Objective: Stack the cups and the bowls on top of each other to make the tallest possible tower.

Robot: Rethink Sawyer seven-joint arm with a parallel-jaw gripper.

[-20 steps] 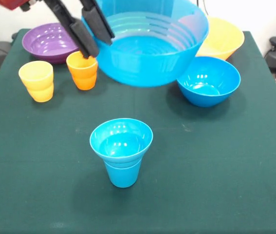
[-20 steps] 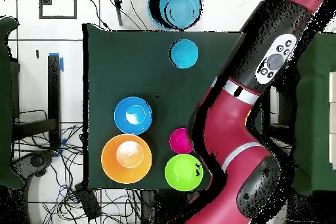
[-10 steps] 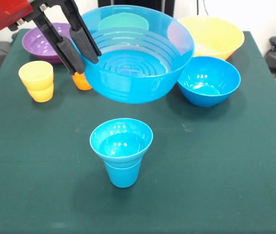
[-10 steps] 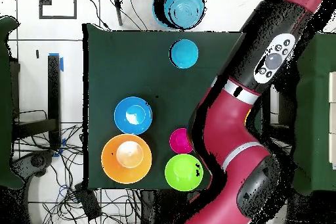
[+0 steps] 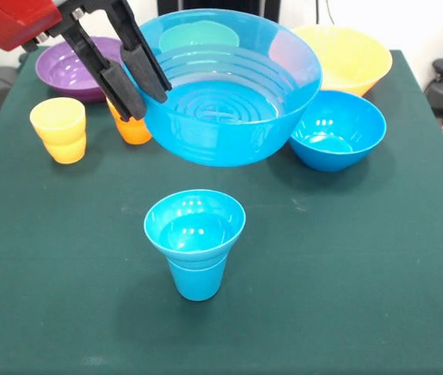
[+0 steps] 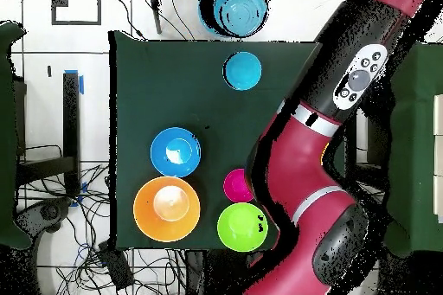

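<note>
One big blue bowl up in the air, rim pinched between the black fingers of the gripper, one finger inside the wall, one outside. Tilted a little, lifted clear of the green table. Hanging in front of and above the tower, not touching it. Tower standing alone toward the near side of the cloth: blue cup at the base, small blue bowl seated in its mouth. Off to the left, yellow cup upright; orange cup just beside the gripper, partly hidden behind the fingers. Purple bowl at the far left, behind the arm. Yellow-orange bowl at the far right, partly masked by the lifted bowl. Medium blue bowl in front of it, resting on the cloth. From overhead: green bowl and a pink bowl side by side next to the red arm, lifted bowl showing at the table's top edge.
</note>
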